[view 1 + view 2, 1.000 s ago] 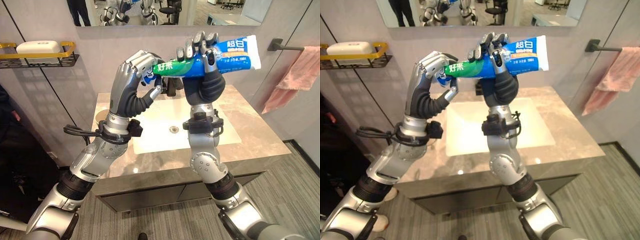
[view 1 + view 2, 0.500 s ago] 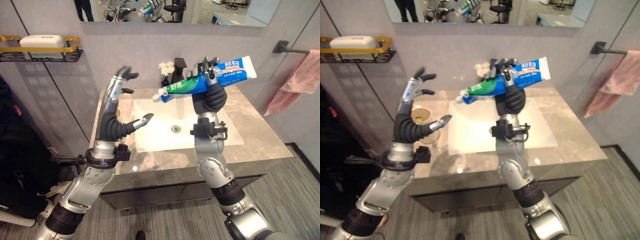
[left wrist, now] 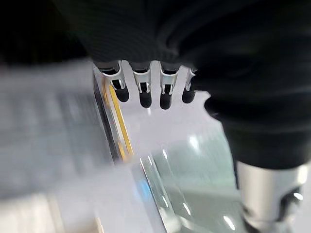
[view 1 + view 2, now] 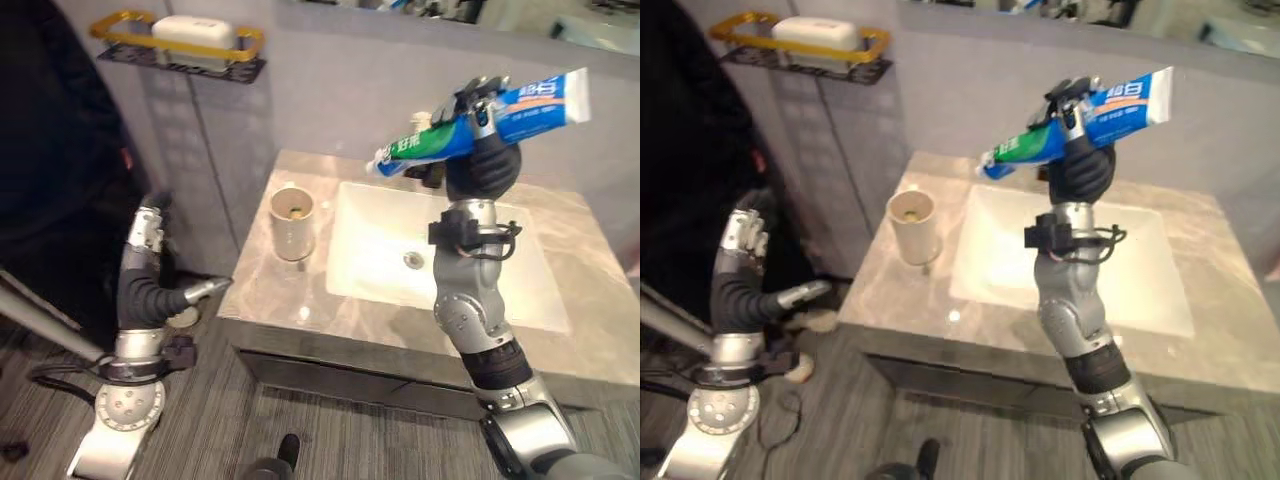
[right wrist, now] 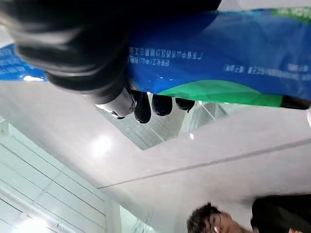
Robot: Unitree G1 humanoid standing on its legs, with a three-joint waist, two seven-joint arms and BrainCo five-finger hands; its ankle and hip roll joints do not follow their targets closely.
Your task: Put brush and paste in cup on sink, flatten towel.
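Higher than the counter, off its front corner, the left hand [image 4: 146, 262] is raised with fingers straight and holds nothing. Farther in, one beige cylindrical cup [image 4: 294, 222] stands on the grey marble sink counter [image 4: 270, 290], something small inside it. Beyond, high over the white rectangular basin [image 4: 380, 255], the right hand [image 4: 483, 155] is curled round the middle of one blue-and-green toothpaste tube [image 4: 470, 122]; it is probably light, soft and slippery, best gripped mid-body.

One toothpaste tube [image 4: 480, 130], one cup [image 4: 293, 222], one sink [image 4: 380, 245].
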